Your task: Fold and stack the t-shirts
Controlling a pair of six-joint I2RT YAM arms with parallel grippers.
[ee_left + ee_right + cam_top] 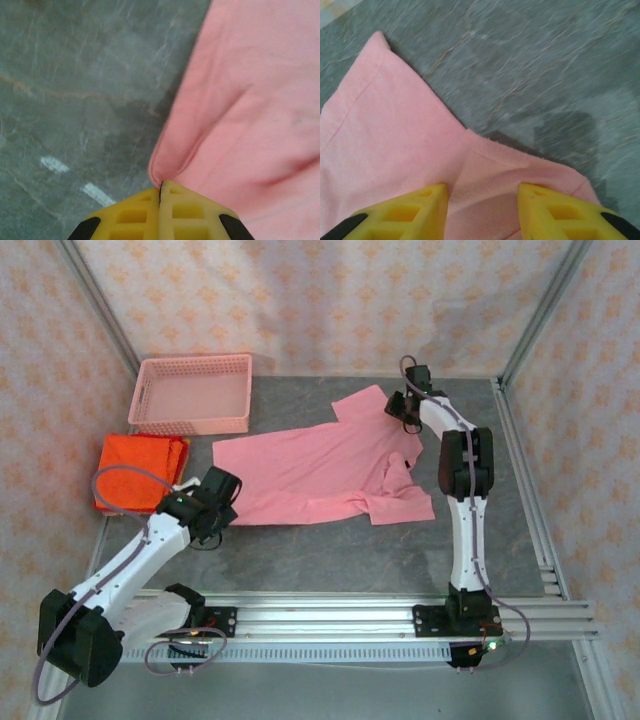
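Quick tally: one light pink cloth t-shirt (320, 465), one folded pile of bright orange-red cloth t-shirts (140, 468) (can't tell how many in it), one pink plastic mesh basket (190, 424), one grey stone-look bench (330, 550). Two white-and-black robot arms, left arm (140, 560) and right arm (462, 510). Two yellow-fingered claws, left claw (161, 187) and right claw (482, 192).

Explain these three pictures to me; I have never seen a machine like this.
Two robot arms are bolted to the near edge of a table. The wide picture looks down from above and behind them. The other two come from a camera on each wrist, with that arm's yellow fingers in view. On the table lie a spread pink shirt, folded orange cloth and a basket. The left gripper is shut, pinching the pink shirt's edge. The right gripper is open, its fingers both over that shirt just short of another edge, not yet gripping it.
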